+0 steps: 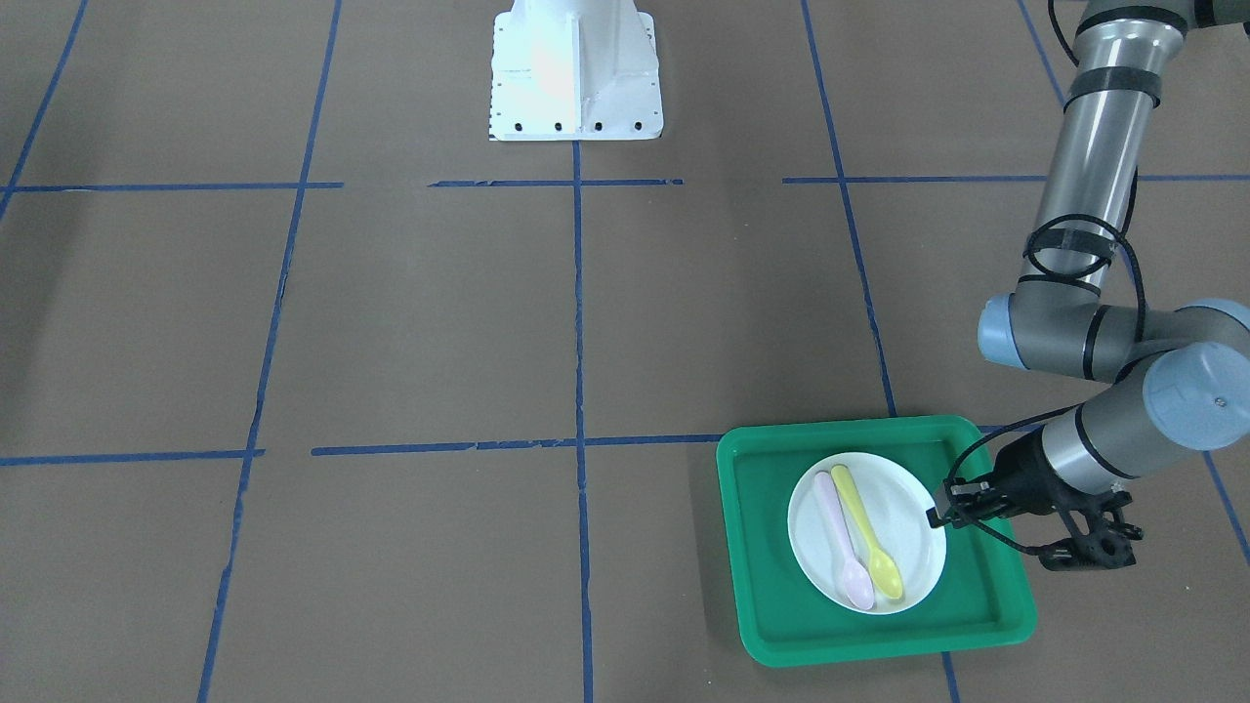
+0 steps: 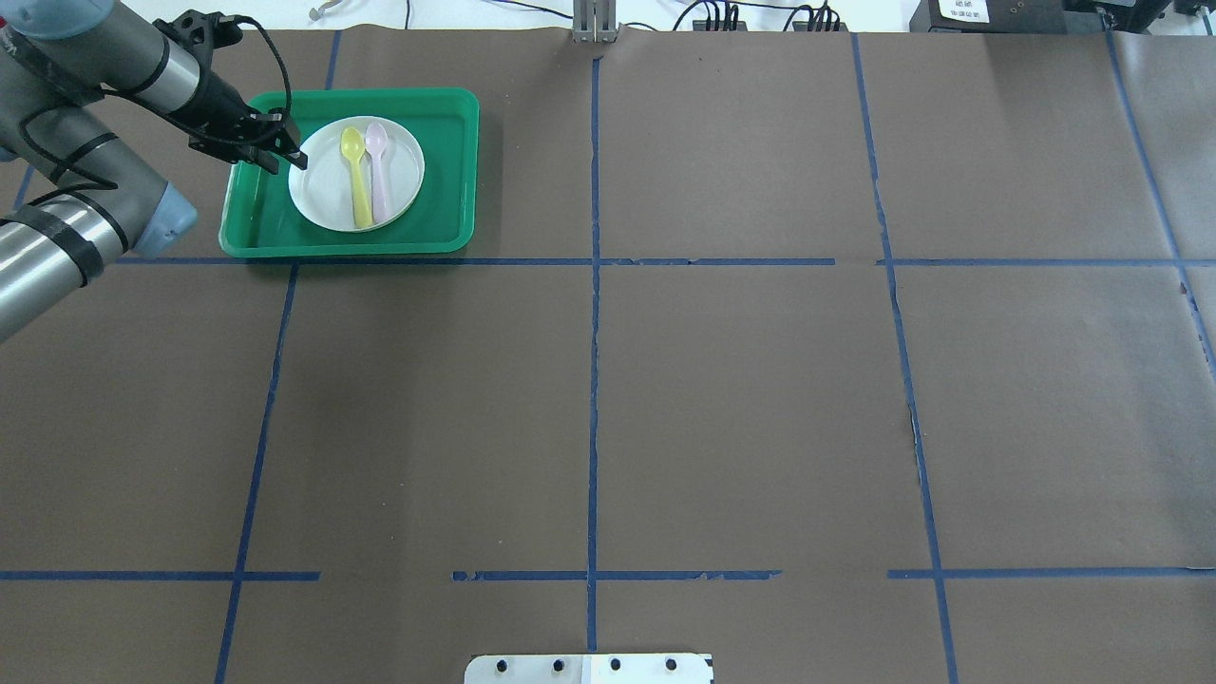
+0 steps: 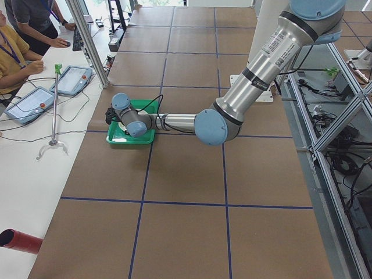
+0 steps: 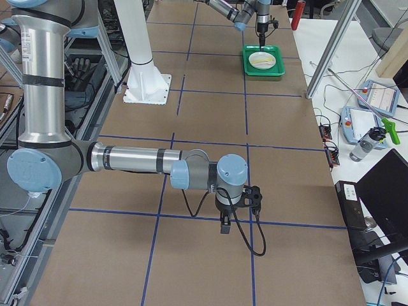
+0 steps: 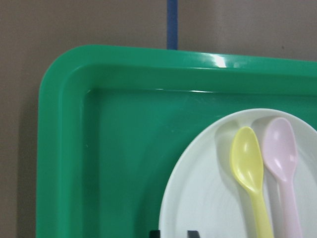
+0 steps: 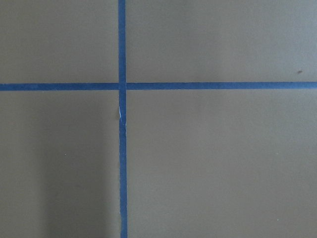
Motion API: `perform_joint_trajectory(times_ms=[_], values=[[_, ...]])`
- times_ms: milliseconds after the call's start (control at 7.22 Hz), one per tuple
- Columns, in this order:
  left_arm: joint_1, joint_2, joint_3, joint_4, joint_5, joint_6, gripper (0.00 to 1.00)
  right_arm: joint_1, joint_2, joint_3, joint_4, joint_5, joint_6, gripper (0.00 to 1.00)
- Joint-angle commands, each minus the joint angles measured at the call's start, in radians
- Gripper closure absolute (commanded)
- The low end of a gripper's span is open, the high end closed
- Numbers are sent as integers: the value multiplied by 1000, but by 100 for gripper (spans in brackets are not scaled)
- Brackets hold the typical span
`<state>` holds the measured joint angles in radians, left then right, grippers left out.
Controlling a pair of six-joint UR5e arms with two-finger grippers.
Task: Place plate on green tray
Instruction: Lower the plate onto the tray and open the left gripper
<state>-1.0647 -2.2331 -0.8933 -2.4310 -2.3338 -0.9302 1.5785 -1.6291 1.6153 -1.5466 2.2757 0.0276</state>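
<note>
The white plate [image 1: 913,552] lies flat inside the green tray [image 1: 771,557], at the table's far left in the overhead view [image 2: 318,195]. A yellow spoon [image 1: 864,532] and a pink spoon [image 1: 842,537] lie side by side on the plate. My left gripper [image 1: 939,515] is at the plate's rim on the arm's side. In the left wrist view its fingertips [image 5: 154,233] stand close together astride the plate's edge [image 5: 208,198]. It looks partly open. My right gripper [image 4: 224,228] hangs over bare table, far from the tray; I cannot tell whether it is open.
The table is brown paper with blue tape lines. The robot's white base [image 1: 576,73] stands at the middle of the near edge. The tray sits close to the far table edge [image 2: 285,28]. Operators sit beyond that edge [image 3: 17,52].
</note>
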Motion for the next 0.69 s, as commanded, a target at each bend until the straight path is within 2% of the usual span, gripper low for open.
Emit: perform_joint_trajectory(times_ms=[0, 138, 415, 554], values=[[-20, 82, -191, 181, -13, -3, 0, 0, 0, 0, 0, -1, 0, 0], [-38, 146, -361, 392, -36, 37, 0, 0, 0, 0, 0, -1, 0, 0], [-134, 269, -656, 783, -26, 324, 0, 0, 0, 0, 0, -1, 0, 0], [-193, 371, -802, 949, -13, 508, 0, 0, 0, 0, -1, -1, 0, 0]])
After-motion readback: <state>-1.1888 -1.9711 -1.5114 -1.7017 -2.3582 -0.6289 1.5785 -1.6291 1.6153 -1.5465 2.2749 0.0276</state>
